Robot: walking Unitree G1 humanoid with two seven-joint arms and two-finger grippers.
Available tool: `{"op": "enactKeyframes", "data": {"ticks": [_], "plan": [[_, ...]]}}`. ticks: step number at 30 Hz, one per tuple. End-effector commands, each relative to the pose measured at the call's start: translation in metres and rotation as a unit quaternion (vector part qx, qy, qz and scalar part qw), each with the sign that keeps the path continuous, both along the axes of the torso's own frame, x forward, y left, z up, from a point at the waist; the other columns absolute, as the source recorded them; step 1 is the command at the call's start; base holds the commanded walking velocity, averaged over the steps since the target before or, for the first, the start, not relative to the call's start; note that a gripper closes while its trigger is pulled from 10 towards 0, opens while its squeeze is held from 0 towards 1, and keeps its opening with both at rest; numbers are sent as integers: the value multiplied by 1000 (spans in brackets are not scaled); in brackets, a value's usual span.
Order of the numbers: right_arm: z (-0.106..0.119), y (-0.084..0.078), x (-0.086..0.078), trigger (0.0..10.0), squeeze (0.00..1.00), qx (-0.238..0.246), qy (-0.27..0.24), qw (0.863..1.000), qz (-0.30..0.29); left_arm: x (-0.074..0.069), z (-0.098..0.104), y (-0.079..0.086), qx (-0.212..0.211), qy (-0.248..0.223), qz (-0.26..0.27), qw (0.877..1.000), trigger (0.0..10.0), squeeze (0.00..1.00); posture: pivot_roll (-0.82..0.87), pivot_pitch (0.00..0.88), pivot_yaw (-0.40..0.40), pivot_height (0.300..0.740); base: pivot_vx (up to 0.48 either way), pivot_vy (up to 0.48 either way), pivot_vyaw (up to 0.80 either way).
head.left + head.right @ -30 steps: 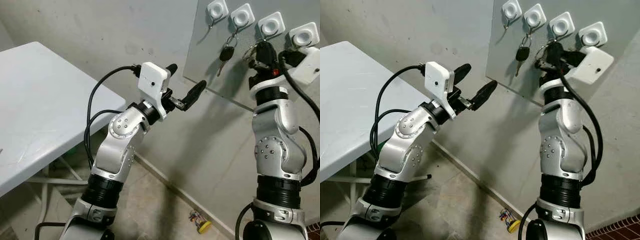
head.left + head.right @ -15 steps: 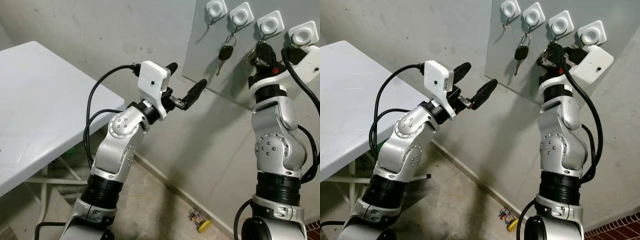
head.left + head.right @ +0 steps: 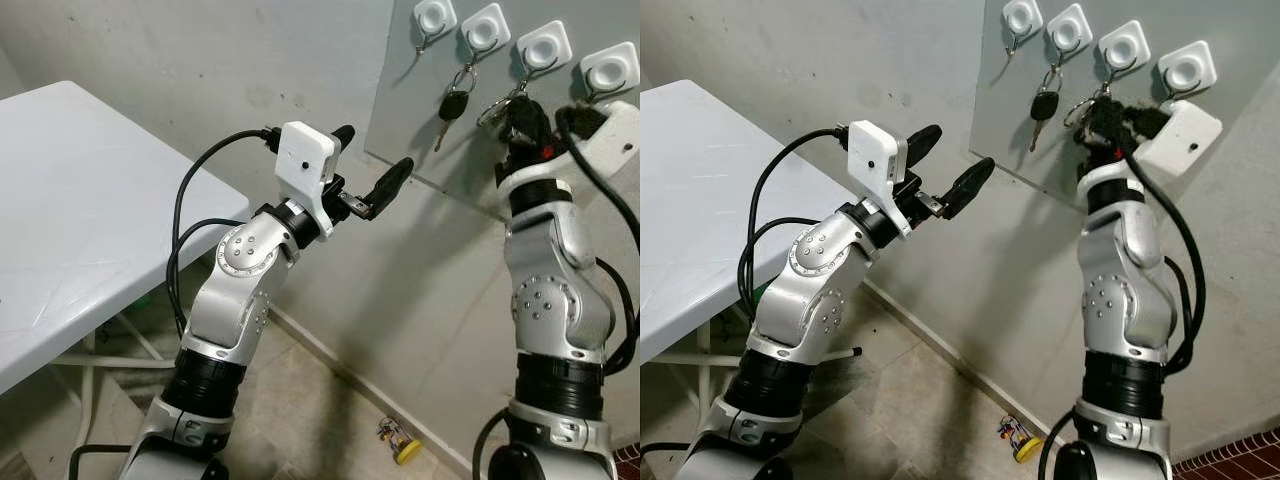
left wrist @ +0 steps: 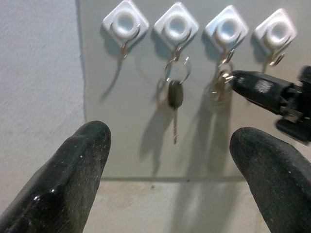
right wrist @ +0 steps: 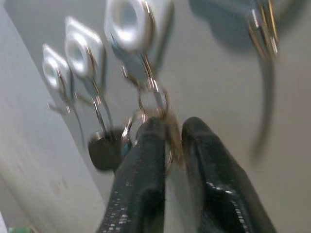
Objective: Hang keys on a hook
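A grey concrete wall (image 3: 200, 60) fills the far side of the scene, with a white tabletop (image 3: 70, 220) standing to the left and a tiled floor (image 3: 320, 420) below. Mounted on the wall at upper right is a grey panel (image 3: 400, 80) carrying a row of four white square hooks (image 4: 177, 23).

The robot's right arm reaches up to the panel, its right end effector (image 5: 170, 136) pinched narrowly on a set of keys (image 3: 1085, 105), the two black fingers (image 5: 146, 165) nearly together around the ring. The keys sit just below the third hook from the left (image 3: 542, 47), their ring close to the hook's metal prong; whether the ring is over the prong cannot be told through the blur of the wrist camera.

The left arm is raised near the middle of the scene, short of the panel, and its left end effector (image 3: 372, 170) is spread wide and holds nothing, its fingertips (image 4: 82, 145) pointing toward the hook row.

A black-headed car key (image 4: 175, 97) hangs by its ring from the second hook from the left. The first and fourth hooks carry no keys.

On the floor near the foot of the wall lies a small yellow object (image 3: 408, 452) beside a tangle of coloured bits (image 3: 388, 432).
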State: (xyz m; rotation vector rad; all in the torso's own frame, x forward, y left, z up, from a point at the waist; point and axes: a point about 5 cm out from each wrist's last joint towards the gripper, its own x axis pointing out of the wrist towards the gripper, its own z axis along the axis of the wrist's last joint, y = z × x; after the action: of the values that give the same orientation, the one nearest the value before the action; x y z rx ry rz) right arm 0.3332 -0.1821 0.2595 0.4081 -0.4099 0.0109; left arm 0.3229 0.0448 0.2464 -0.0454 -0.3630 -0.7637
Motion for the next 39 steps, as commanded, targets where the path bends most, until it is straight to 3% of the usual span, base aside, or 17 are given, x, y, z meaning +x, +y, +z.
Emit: {"op": "enactKeyframes", "data": {"ticks": [1,10,11,17,21,25,37,38,39], "plan": [[1,2,-4,10000,1000,-8,-9,1000,2,-1,-2,2,1,0,8,1000,10000,0,45,84,-49,740,0,0,0],[-21,1,-12,10000,1000,-45,12,999,-11,0,-22,10,-1,28,50,998,10000,0,46,80,-47,740,0,0,0],[-34,1,-17,10000,1000,-66,26,997,-12,4,-36,19,-1,51,79,996,10000,0,46,80,-47,740,0,0,0],[-51,-1,-22,10000,1000,-79,49,996,-15,7,-52,30,-12,77,115,990,10000,0,44,79,-46,740,0,0,0],[-78,-5,-28,10000,1000,-98,86,991,-21,10,-76,41,-22,125,162,979,10000,0,40,85,-41,740,0,0,0],[-103,-6,-37,10000,1000,-110,123,986,-29,5,-101,55,8,145,191,971,10000,0,36,93,-33,740,0,0,0],[-116,-1,-53,10000,1000,-152,123,980,-25,3,-114,61,-8,162,196,967,10000,0,25,86,-27,740,0,0,0],[-117,-1,-53,10000,467,-150,123,981,-25,3,-114,62,-8,163,196,967,10000,0,25,86,-27,740,0,0,0],[-118,-2,-54,10000,467,-153,123,980,-26,3,-115,62,-8,163,196,967,10000,0,21,84,-24,740,0,0,0]]}}
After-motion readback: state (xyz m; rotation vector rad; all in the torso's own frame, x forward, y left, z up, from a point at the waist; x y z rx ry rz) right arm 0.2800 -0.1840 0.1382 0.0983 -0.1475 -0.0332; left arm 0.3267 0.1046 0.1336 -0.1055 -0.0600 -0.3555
